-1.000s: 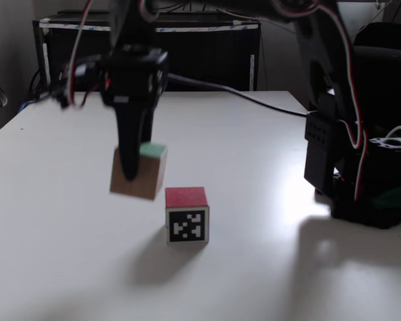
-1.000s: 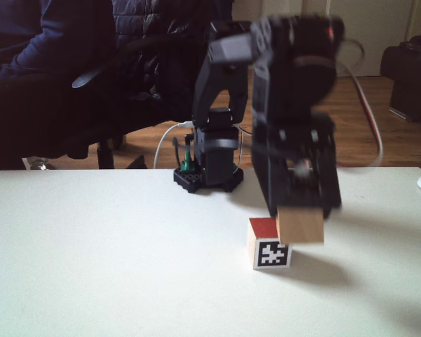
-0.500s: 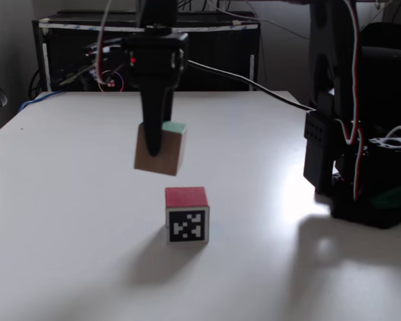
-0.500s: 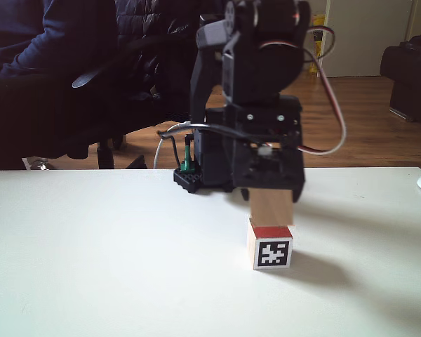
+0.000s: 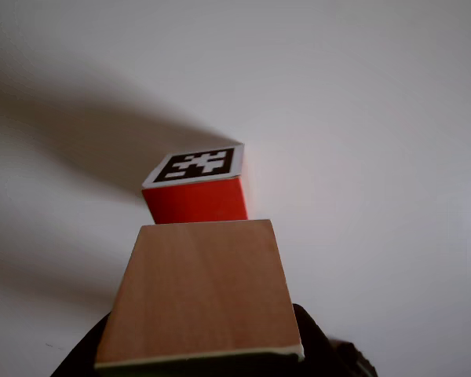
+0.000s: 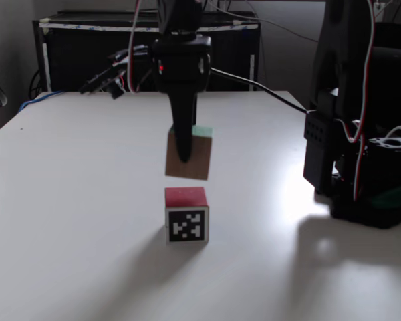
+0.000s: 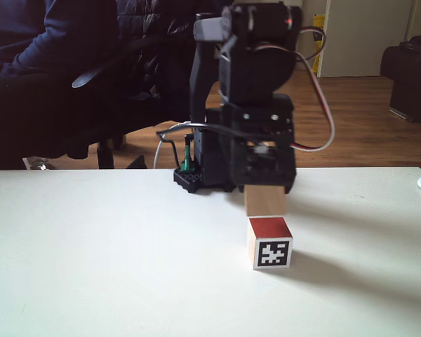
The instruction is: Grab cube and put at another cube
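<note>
Wooden and light in colour, the cube hangs in the air, pinched between the dark fingers of the gripper. In a fixed view it is a little tilted, and its green face shows at the upper right corner. It is above the white table and does not touch it.

Another cube stands on the table just under it, with the red face up and the black-and-white marker face toward the camera. A clear gap separates the two cubes in this view.

In a fixed view from another side, the cube sits below the black body of the gripper, and its bottom edge is very near the red top of another cube; I cannot tell if they touch.

In the other view, the plain wood face of the cube is close to the camera, and another cube lies just beyond it on the table.
</note>
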`<action>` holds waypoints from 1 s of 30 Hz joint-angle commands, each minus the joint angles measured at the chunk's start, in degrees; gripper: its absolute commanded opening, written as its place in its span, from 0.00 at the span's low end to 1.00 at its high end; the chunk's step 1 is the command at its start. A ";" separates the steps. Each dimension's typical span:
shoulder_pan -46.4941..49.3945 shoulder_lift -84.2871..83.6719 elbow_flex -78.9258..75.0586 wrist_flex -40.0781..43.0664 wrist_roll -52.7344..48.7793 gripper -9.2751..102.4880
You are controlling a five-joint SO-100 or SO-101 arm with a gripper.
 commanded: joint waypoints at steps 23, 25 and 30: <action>-2.11 -1.14 1.67 -4.57 2.37 0.21; -2.29 -1.49 2.11 -5.01 2.46 0.21; -2.64 -2.37 2.46 -5.71 2.81 0.21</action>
